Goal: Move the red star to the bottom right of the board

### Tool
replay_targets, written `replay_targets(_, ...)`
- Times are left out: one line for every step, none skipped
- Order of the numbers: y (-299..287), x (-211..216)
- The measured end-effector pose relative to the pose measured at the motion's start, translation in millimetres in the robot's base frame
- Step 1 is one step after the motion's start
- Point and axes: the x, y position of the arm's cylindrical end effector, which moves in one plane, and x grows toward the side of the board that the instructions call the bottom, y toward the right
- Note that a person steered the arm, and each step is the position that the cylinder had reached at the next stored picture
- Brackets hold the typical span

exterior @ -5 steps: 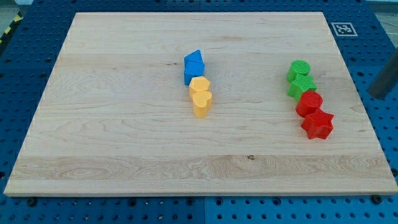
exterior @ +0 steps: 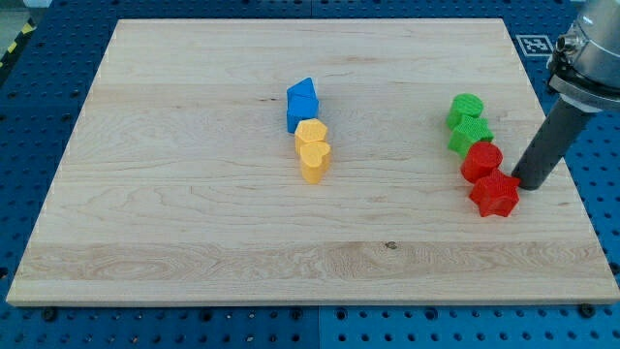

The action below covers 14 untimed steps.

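Observation:
The red star [exterior: 495, 195] lies on the wooden board [exterior: 194, 223] at the view's right, a little below mid-height. A rounded red block [exterior: 481, 161] touches its upper left. My tip [exterior: 529, 184] rests on the board just to the right of the red star, close to its upper right edge. The dark rod rises from there toward the view's upper right.
Two green blocks, a round one [exterior: 467, 107] and a star-like one [exterior: 470, 132], sit in a line above the red blocks. Two blue blocks [exterior: 302, 102] and two yellow blocks [exterior: 312, 150] sit near the board's middle. The board's right edge is near the tip.
The rod has moved in from the view's right edge to the left and down, and its tip now stands next to the red star. No block has moved.

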Motion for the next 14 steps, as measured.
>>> replay_targets(-24.1, 0.0)
replay_targets(-36.6, 0.0)
replay_targets(-62.6, 14.3)
replay_targets(-76.2, 26.1)
replay_targets(-101.5, 42.5)
replay_targets(-110.2, 63.8)
replay_targets(-118.0, 76.1)
replay_targets(-112.6, 76.1)
replay_targets(-112.6, 73.2)
replay_targets(-112.6, 73.0)
replay_targets(-120.7, 62.9)
replay_targets(-121.2, 52.7)
replay_targets(-106.5, 42.7)
replay_targets(-94.9, 47.7)
